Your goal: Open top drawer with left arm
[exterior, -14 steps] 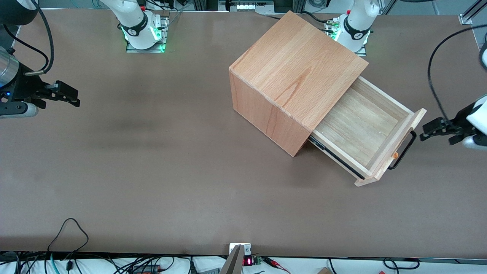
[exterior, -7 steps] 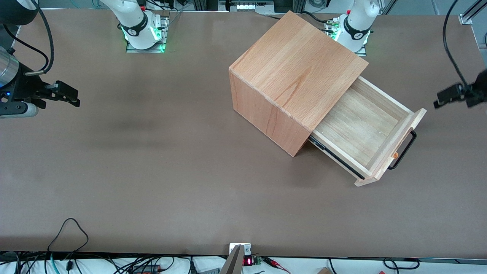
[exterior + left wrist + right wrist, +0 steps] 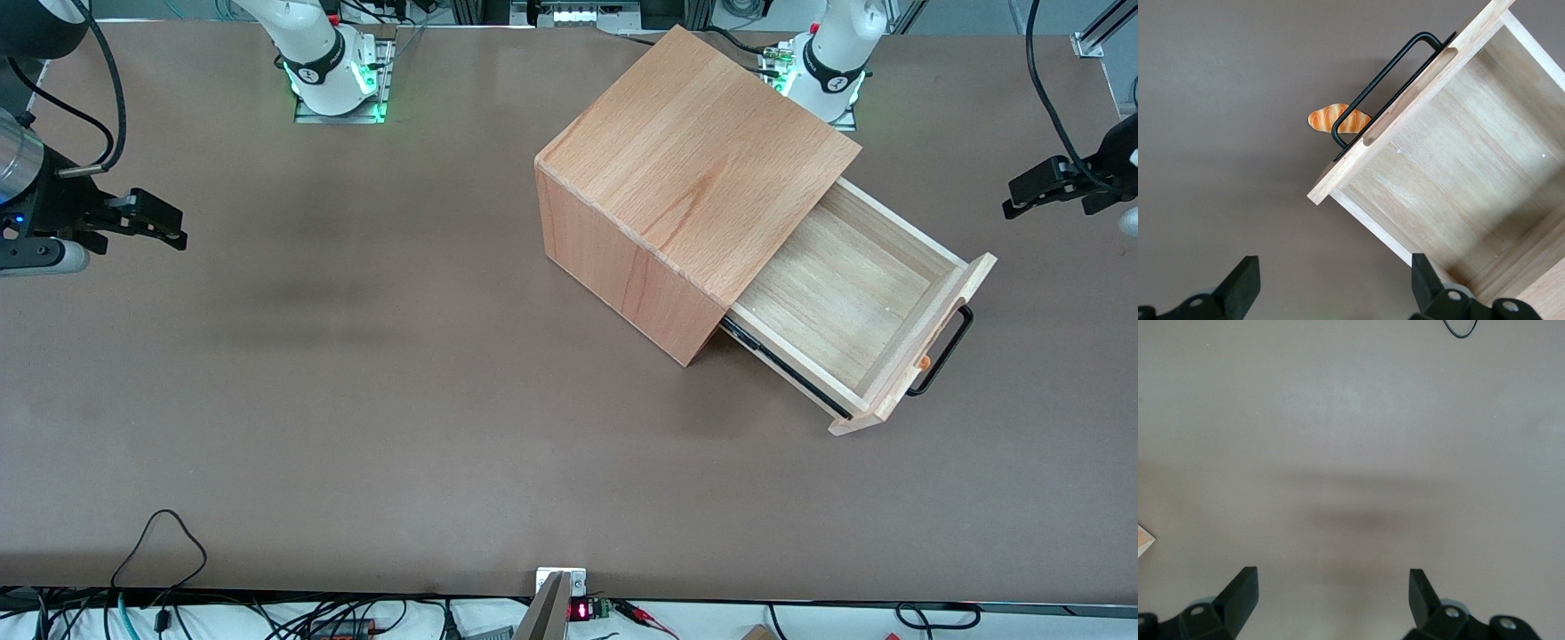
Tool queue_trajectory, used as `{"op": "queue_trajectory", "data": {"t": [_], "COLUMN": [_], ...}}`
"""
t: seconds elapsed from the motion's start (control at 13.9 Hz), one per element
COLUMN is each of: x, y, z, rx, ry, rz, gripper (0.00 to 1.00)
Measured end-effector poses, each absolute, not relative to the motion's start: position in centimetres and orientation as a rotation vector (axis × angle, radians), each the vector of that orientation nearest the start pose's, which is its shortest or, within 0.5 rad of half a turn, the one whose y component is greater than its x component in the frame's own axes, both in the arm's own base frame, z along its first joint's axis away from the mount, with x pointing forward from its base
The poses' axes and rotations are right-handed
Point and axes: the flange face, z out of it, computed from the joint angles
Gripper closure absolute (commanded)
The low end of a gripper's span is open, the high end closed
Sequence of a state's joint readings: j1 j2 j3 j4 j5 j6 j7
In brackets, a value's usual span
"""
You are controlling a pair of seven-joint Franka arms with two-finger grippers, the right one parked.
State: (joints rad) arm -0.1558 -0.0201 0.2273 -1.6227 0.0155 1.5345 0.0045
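The top drawer (image 3: pixel 853 302) stands pulled well out of the beech cabinet (image 3: pixel 693 169), and its bare wooden inside (image 3: pixel 1458 167) shows. A thin black bar handle (image 3: pixel 944 351) runs along its front panel (image 3: pixel 1405 100). My left arm's gripper (image 3: pixel 1022 191) hangs in the air toward the working arm's end of the table, farther from the front camera than the handle and apart from it. In the left wrist view the gripper (image 3: pixel 1333 280) is open, with only bare table between its fingers (image 3: pixel 1245 283).
A small orange bread-shaped piece (image 3: pixel 1338 120) lies on the table under the handle (image 3: pixel 1385 87); in the front view only a bit of it (image 3: pixel 925 362) shows. Cables run along the table's near edge (image 3: pixel 160 533). The arm bases (image 3: pixel 827 71) stand at the back.
My gripper has drawn back from the drawer handle, rising and moving farther from the front camera. The drawer and cabinet have not moved.
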Motion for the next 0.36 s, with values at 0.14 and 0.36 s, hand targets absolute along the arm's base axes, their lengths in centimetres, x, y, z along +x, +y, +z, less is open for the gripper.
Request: {"op": "queue_trajectory", "data": {"t": [0.14,0.36], "x": [54.28,54.33], "y": [4.16,4.14], "z": [60.78,60.82], "rx": [-3.13,-3.13], "ry": [-0.104,-0.103], "rz": [0.093,0.087], "gripper": [0.0,0.0]}}
